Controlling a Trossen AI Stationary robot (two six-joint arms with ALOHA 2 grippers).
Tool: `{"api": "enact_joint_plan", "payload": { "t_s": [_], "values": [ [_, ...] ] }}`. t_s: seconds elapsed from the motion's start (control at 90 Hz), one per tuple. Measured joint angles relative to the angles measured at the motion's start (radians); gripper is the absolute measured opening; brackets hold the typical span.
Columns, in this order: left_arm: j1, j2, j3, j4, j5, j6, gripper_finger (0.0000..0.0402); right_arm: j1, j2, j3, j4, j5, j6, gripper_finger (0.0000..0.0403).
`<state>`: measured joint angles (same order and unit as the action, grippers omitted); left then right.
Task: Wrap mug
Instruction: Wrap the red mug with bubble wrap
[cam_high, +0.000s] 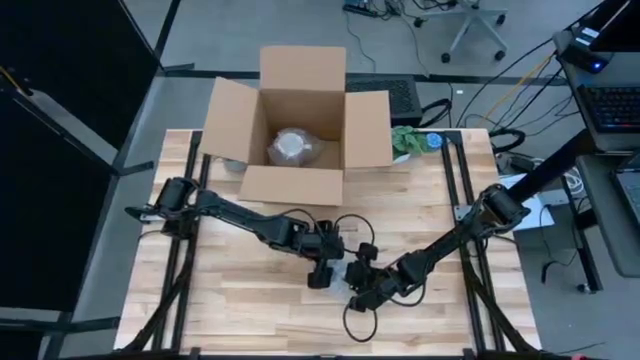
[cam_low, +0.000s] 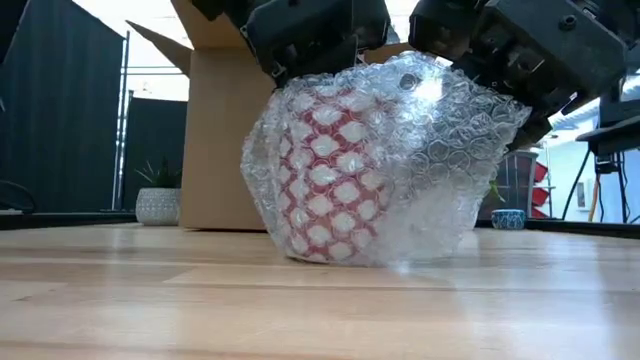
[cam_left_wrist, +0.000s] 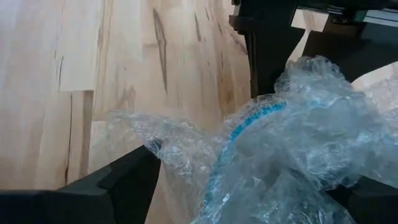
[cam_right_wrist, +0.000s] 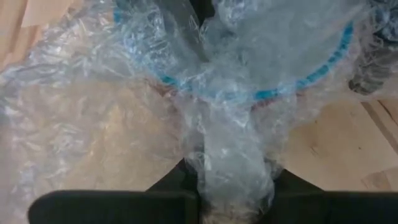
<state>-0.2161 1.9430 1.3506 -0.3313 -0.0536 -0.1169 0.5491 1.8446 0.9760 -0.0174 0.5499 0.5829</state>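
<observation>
Mug (cam_low: 335, 180) upright mid-tabletop (cam_high: 240, 300), swathed in bubble wrap (cam_low: 440, 170). Right tool (cam_right_wrist: 233, 202) clenched on a twisted tail of wrap; left tool (cam_left_wrist: 249, 186) straddling the wrap, grip impossible to tell. Best tucked into the mouth, keeping tension, without tipping

Bare worktop (cam_high: 240, 290) lies open on the left and near sides of the bubble-wrapped mug (cam_low: 335, 180). The open cardboard box (cam_high: 300, 125) blocks the far edge. Both arms crowd the space directly above the mug.

wrapped mug (cam_low: 335, 180) on table (cam_high: 250, 300), box (cam_high: 300, 125) behind
</observation>
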Motion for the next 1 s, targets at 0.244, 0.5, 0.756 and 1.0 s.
{"api": "enact_joint_plan", "payload": {
  "t_s": [0.244,0.5,0.756,1.0],
  "values": [
    [0.0,0.0,0.0,0.001,-0.001,-0.001,0.029,0.0,0.0,0.0,0.0,-0.001,-0.014,0.004],
    [0.0,0.001,0.0,0.001,-0.005,-0.004,0.029,0.0,0.0,0.0,0.0,-0.001,-0.023,0.004],
    [-0.005,0.04,0.003,0.01,-0.005,-0.008,0.0289,0.001,0.001,-0.001,0.006,-0.001,-0.049,0.004],
    [-0.006,0.041,0.003,0.005,0.0,-0.01,0.0289,0.0,0.001,-0.002,0.014,-0.001,-0.066,0.004]
  ]
}}
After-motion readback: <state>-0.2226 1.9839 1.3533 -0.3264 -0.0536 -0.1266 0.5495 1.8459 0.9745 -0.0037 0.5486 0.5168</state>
